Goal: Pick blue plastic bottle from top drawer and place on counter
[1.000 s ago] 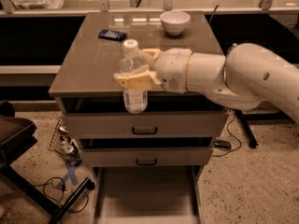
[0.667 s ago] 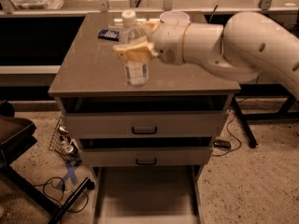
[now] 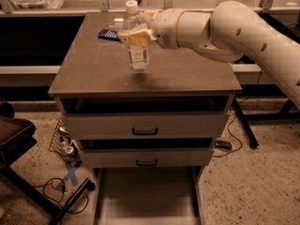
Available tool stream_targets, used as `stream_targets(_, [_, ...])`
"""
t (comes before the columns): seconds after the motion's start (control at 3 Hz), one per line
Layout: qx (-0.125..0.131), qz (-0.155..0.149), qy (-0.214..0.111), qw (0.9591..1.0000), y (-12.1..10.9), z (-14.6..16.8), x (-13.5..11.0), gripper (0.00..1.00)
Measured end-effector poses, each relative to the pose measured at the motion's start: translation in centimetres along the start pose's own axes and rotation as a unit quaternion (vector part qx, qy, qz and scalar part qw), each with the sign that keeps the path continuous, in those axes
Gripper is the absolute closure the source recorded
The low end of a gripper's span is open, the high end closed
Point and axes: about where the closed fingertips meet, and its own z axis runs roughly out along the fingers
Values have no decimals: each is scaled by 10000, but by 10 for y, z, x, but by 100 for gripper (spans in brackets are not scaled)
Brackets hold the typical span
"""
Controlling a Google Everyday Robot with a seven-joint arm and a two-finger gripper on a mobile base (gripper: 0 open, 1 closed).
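My gripper (image 3: 136, 35) is shut on the blue plastic bottle (image 3: 138, 57), a clear bottle with a white cap and a pale label band. It holds the bottle upright over the middle of the counter (image 3: 197, 74), its base just above the slab with a shadow under it. The fingers (image 3: 132, 37) wrap the bottle's upper half. The arm reaches in from the right. A lower drawer (image 3: 147, 198), a pale-grey tray with a bare floor, stands pulled out at the bottom of the view.
A dark blue flat object (image 3: 108, 33) lies on the counter behind the bottle. Two grey drawer fronts (image 3: 145, 124) with dark handles are below. A black chair (image 3: 14, 137), a wire basket (image 3: 63, 142) and cables stand at the left on the floor.
The gripper has carried the bottle up and back, from in front of the counter's front edge to over the middle of the counter.
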Motion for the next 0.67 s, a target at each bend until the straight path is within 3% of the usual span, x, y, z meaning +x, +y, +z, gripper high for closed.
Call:
stream_targets(0.33, [-11,270,158,9995,-32,23,37,100])
stream_targets(0.67, [-27,470,262,9985,-49,37,62,100])
